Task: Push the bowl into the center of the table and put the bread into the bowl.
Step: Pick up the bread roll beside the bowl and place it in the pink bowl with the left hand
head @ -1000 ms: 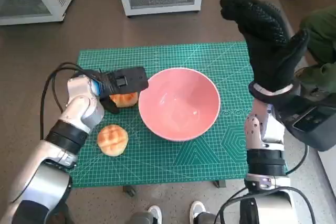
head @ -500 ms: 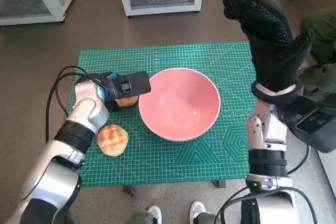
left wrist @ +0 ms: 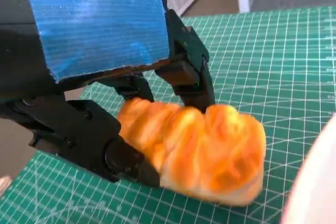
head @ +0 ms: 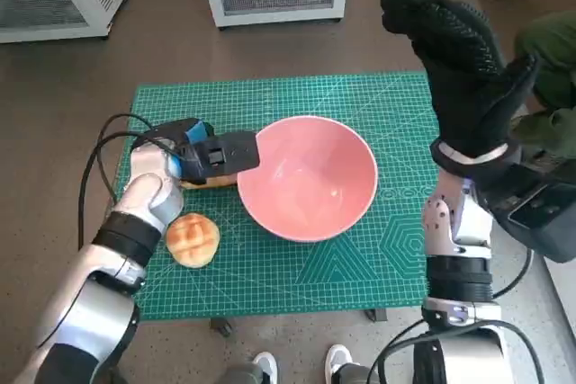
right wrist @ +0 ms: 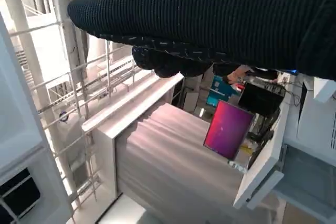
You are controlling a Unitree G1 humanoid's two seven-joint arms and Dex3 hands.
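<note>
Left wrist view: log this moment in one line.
left hand grips bread | bowl centered, empty | second bun on mat | right hand raised

The black left hand (head: 211, 152) covers most of the golden bread loaf (head: 209, 179) in the head view; the pink bowl (left wrist: 315, 190) is cut off in the left wrist view.

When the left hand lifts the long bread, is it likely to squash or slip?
The long bread looks soft and puffy, so it probably dents under a firm squeeze. Its glazed crust may be slightly slippery. The left hand's fingers straddle it, so it should lift easily, seeming light.
</note>
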